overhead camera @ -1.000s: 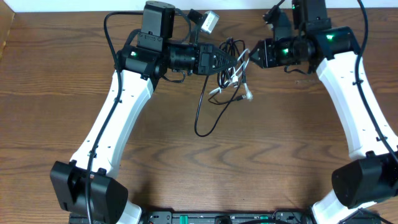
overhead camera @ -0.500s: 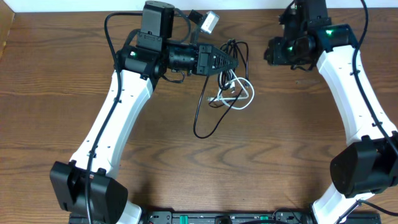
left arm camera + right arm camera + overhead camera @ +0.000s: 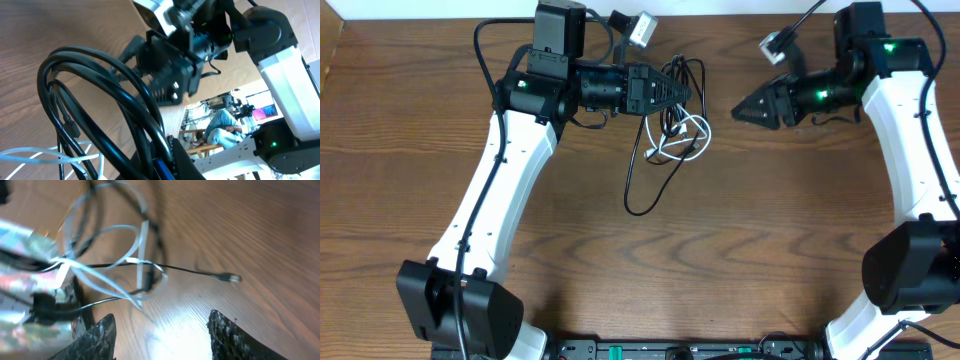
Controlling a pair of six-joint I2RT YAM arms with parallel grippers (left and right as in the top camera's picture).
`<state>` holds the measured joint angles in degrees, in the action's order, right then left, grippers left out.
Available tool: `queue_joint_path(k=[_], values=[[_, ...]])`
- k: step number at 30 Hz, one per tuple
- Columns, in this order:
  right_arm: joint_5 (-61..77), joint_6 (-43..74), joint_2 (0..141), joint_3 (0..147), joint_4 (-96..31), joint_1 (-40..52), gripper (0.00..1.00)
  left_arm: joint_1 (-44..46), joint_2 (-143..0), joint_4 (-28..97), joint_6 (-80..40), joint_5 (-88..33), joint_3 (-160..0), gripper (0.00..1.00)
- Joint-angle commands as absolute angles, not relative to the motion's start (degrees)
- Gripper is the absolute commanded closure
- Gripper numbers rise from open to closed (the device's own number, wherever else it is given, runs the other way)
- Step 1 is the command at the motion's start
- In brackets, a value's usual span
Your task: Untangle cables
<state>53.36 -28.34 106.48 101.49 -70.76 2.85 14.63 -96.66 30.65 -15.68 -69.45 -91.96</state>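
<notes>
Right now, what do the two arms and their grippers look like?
The left arm and right arm have long white links, black joints and black bases. A thick black cable runs along each, and green lights glow at the joints. The left gripper and right gripper are black, tapering to two fingers.

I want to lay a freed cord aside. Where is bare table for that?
The bare table between left arm and right arm, in front of the cables, is free. So is the wood outside the left arm. It is crowded at the back, where they bunch between left tool and right tool.
</notes>
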Motion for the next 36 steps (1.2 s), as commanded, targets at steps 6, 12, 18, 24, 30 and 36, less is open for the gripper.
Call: queue_joint_path(k=[6,12,18,24,30,36], values=[[57.7,-38.9,106.5,101.4,-69.7,9.2,0.44,14.4,-96.4,30.4,-16.9,-69.6,-92.2,0.92],[55.0,-38.9,106.7,101.4,-68.2,12.9,0.44,14.4,-96.4,30.3,-18.4,-69.7,-92.2,0.92],[53.5,-38.9,108.2,101.4,-68.0,14.1,0.52,14.4,-96.4,27.2,-24.2,-70.8,-92.2,0.92],[54.2,-38.4,109.5,101.4,-67.5,13.9,0.97,14.4,-96.4,21.8,-27.7,-73.2,-92.2,0.93],[57.7,-24.7,105.4,101.7,-64.5,10.7,0.99,14.3,-96.4,22.8,-23.6,-64.9,-92.1,0.92],[54.1,-14.0,94.6,101.7,-63.8,3.1,0.99,13.7,-96.4,28.3,-22.7,-49.3,-92.1,0.92]])
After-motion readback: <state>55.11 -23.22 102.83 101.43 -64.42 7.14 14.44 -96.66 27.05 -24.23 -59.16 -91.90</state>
